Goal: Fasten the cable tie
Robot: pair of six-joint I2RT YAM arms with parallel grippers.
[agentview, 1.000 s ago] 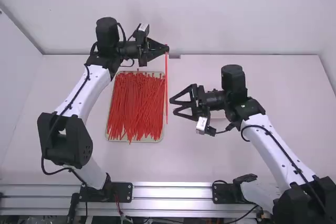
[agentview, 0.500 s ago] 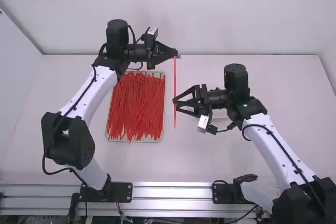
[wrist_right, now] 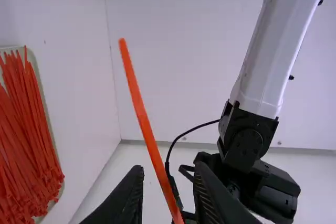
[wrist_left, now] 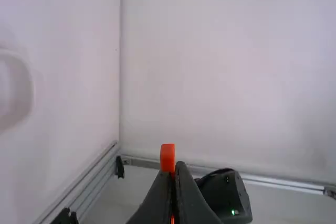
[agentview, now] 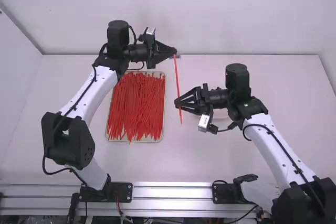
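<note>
Early stage: left pincer (agentview: 172, 53) clamped on one cable tie (agentview: 177, 80), right pincer (agentview: 179, 104) agape astride its hanging tail; no loop yet.

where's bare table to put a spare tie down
Bare table right of the right arm, and the front strip between tray and rail. Crowded mid-table: the tie hangs from the left jaws into the open right jaws.
</note>
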